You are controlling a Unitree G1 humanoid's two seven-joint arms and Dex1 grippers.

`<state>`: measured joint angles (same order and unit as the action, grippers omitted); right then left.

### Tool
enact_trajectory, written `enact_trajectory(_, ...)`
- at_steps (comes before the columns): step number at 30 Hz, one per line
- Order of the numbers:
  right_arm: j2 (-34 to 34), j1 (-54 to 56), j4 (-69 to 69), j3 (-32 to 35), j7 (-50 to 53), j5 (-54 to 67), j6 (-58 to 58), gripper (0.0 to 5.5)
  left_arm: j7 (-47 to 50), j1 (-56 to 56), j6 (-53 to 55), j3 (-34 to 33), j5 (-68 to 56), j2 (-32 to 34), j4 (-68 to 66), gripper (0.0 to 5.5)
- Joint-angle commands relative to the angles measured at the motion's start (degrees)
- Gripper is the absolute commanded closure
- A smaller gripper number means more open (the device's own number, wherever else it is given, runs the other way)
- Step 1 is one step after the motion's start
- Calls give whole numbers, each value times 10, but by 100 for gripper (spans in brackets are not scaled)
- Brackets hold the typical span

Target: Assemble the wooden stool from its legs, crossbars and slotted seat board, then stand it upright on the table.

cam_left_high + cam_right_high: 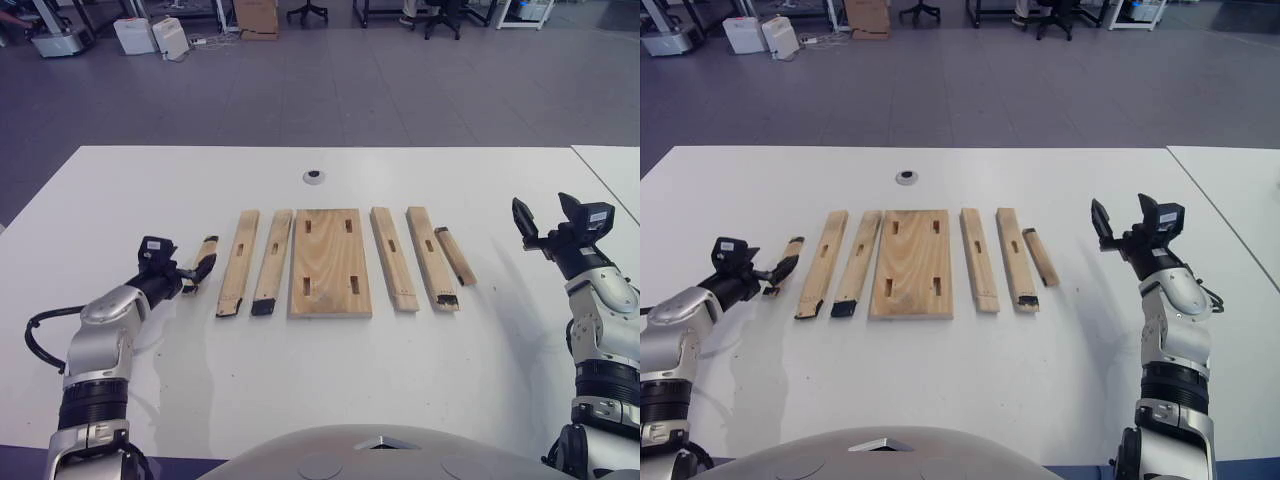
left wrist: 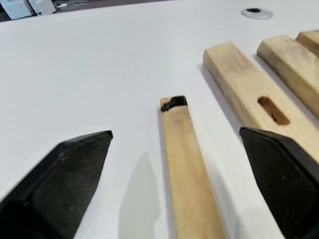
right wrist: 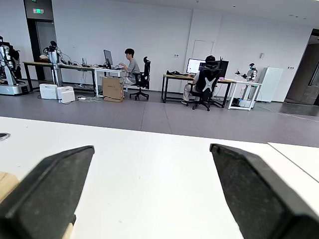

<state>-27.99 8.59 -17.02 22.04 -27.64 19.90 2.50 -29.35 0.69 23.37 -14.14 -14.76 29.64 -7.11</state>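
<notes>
**A:** Head view first: where did the job stand?

**B:** At the very start, I'd judge. Nothing was joined. The slotted seat board (image 1: 330, 262) lay flat in the middle of the white bench (image 1: 120, 190). It had two legs on each side of it, all lying parallel. The left crossbar (image 1: 208, 248) lay just beyond the outer left leg (image 1: 238, 262), and the right crossbar (image 1: 455, 257) closed the row at the other end.

**A:** And the arms?

**B:** The left tool (image 1: 197, 272) was low at the near end of the left crossbar. The right tool (image 1: 545, 215) was raised off to the right, well apart from the wood, spread and holding nothing.

**A:** Left wrist view?

**B:** The tool's fingers (image 2: 70, 169) were spread, one on each side of the crossbar, not pinching it. The first pick-up looked to be under way. The next move called for closing squarely on that thin strip and lifting it without nudging the leg just beside it.

**A:** How did the wood look?

**B:** Pale and lightly grained. The crossbar had a dark, chipped patch at its far end, and the leg showed one oblong slot. The board had four slots.

**A:** Right wrist view?

**B:** The same spread fingers, with bare bench between them.
</notes>
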Motion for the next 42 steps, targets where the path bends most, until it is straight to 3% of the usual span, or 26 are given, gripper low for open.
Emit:
enact_trajectory(1, 3, 6, -8, -4, 4, -6, 2, 117, 3, 31, -10, 22, 26, -1, -6, 151)
enact_trajectory(14, -10, 31, -29, -18, 5, -19, 0, 117, 15, 52, -29, 32, 56, 22, -93, 366)
enact_trajectory(18, -11, 43, -14, -38, -6, -13, -51, 117, 15, 40, -42, 31, 50, 34, -107, 419)
enact_trajectory(23, 45, 97, 112, -65, -31, 143, -246, 117, -5, -83, -109, 14, -59, -44, 43, 421)
enact_trajectory(27, 148, 211, 161, -89, 23, 296, -403, 117, -11, -216, -126, 147, -28, -140, 97, 421)
enact_trajectory(30, 215, 278, 161, -77, 90, 382, -462, 117, -17, -265, -156, 215, 20, -172, 87, 421)
enact_trajectory(42, 241, 298, 182, -32, 207, 471, -501, 322, -13, -279, -195, 251, 76, -183, 96, 421)
